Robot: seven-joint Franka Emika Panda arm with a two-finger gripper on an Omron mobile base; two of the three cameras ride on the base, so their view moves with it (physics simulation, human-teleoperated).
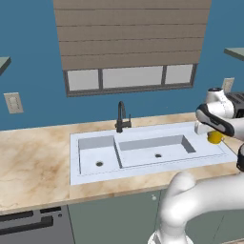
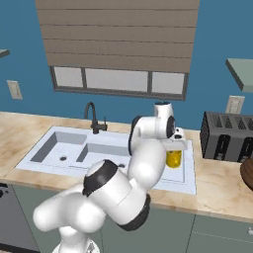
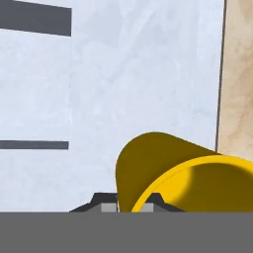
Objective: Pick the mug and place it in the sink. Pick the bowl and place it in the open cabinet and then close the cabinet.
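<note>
Bowl [image 2: 248,174] cut off by frame edge beside toaster [image 2: 228,136]; mug [image 2: 173,158] top hidden under gripper [image 2: 174,148], fingers unseen.

The arm is reaching forward from its base, elbow bent high and wrist turning the hand downward. The gripper [image 2: 174,152] is pointing down with its fingers [image 3: 148,205] closing on the rim of the yellow mug [image 2: 173,158], which is hanging just below it.
</note>
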